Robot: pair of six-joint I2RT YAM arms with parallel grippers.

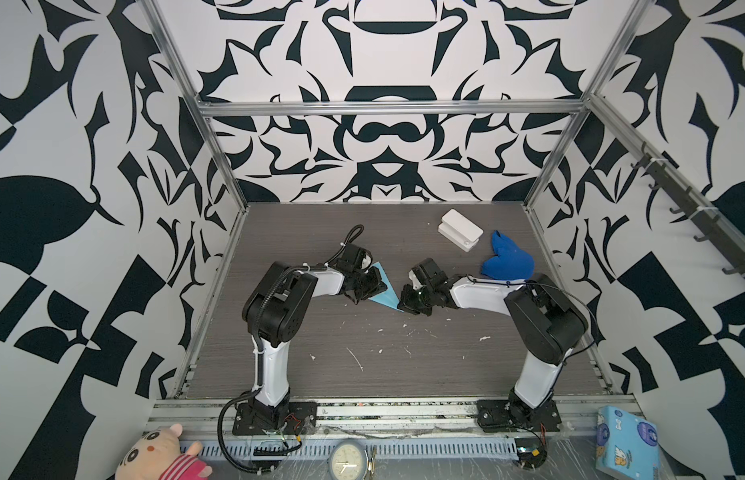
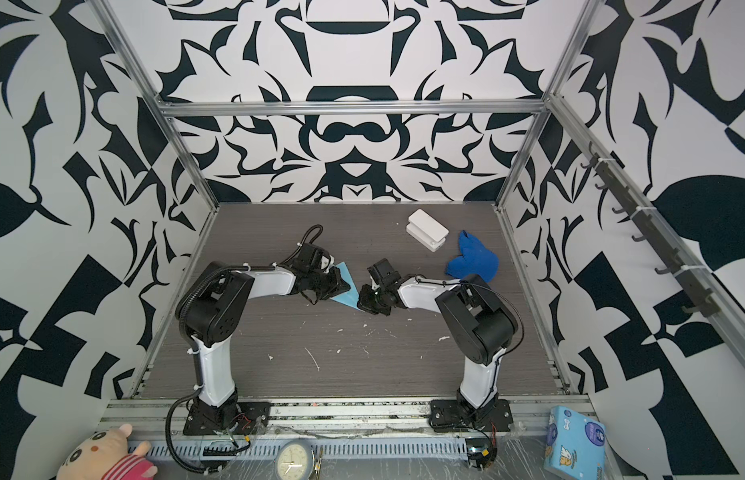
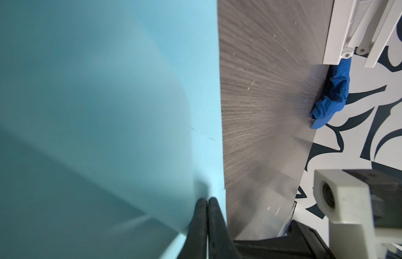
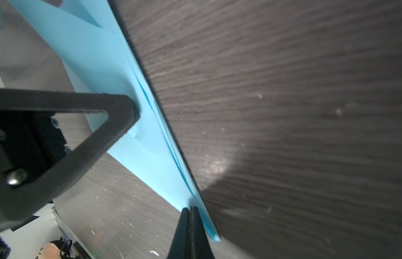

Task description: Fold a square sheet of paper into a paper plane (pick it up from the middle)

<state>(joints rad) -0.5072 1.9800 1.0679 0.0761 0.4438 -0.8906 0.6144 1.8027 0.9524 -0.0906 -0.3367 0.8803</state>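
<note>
Light-blue folded paper dart (image 1: 385, 296) lies mid grey wood-grain tabletop (image 1: 362, 374), long axis far-to-near, point toward near edge. Your left gripper (image 3: 205, 201) closed, pinching flap on its left side. Right gripper (image 4: 190, 209) closed, tips touching folded edge by point.

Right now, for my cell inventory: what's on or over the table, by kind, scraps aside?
Arms: 2 (left arm, right arm)
Paper: 1
Cloth: 1
White case: 1
Total: 5
</note>
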